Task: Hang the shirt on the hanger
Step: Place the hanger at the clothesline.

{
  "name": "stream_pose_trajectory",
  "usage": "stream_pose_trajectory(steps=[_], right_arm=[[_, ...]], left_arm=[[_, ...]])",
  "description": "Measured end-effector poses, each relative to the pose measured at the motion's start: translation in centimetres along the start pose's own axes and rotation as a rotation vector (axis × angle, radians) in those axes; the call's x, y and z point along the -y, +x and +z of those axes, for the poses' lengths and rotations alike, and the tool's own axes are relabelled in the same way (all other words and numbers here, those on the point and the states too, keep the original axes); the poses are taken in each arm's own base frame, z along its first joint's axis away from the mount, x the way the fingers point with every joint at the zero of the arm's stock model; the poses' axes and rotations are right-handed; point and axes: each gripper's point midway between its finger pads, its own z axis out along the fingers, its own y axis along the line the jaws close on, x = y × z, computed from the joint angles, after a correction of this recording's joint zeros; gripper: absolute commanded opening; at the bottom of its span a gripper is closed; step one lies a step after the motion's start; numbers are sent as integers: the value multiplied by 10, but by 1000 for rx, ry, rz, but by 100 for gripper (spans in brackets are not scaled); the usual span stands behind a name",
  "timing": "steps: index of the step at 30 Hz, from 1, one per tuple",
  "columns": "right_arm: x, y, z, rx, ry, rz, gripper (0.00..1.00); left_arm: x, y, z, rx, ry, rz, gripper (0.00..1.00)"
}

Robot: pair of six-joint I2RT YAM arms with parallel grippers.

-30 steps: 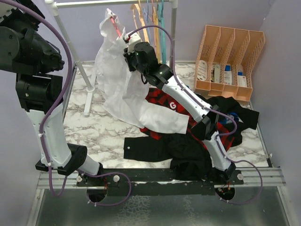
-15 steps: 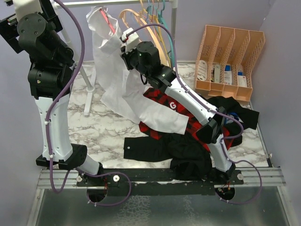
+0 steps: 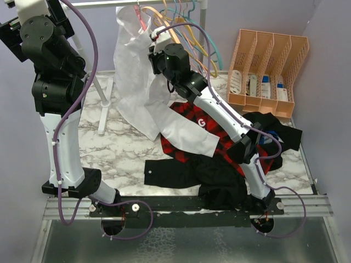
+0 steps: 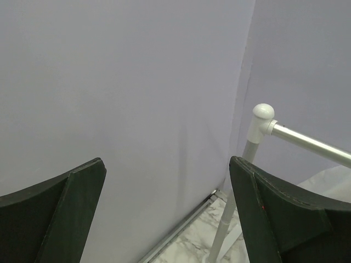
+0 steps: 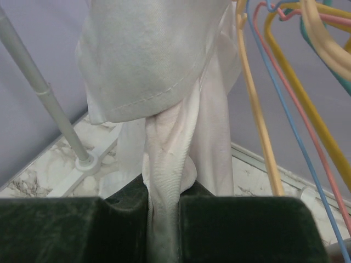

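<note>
The right gripper (image 5: 163,219) is raised close to the clothes rail (image 4: 312,143). Its fingers are clamped tight on a bunched fold of the white shirt (image 3: 134,82), with the fabric squeezed in the narrow slit between them. The shirt hangs from up by the rail, and its lower end trails onto the marble table (image 3: 120,153), lying over a red plaid shirt (image 3: 222,134) beside a black garment (image 3: 219,181). The pink hanger (image 3: 141,21) shows inside the shirt's top opening; whether its hook sits on the rail cannot be told. Other coloured hangers (image 3: 189,33) hang just right of it. The left gripper (image 4: 167,186) is high at the left, facing the wall (image 4: 137,82), fingers wide apart and holding nothing.
</note>
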Motion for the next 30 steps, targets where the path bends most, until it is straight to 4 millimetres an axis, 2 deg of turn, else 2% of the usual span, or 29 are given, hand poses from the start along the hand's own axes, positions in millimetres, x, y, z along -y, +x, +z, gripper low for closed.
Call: stream_pose_trajectory(steps=[6, 11, 22, 30], right_arm=[[27, 5, 11, 0, 45, 79, 1], [38, 8, 18, 3, 51, 126, 1], [24, 19, 25, -14, -23, 159, 1], [13, 18, 25, -15, -84, 183, 1]], left_arm=[[2, 1, 0, -3, 12, -4, 99], [4, 2, 0, -7, 23, -1, 99], [11, 8, -1, -24, 62, 10, 99], [15, 9, -1, -26, 84, 7, 99]])
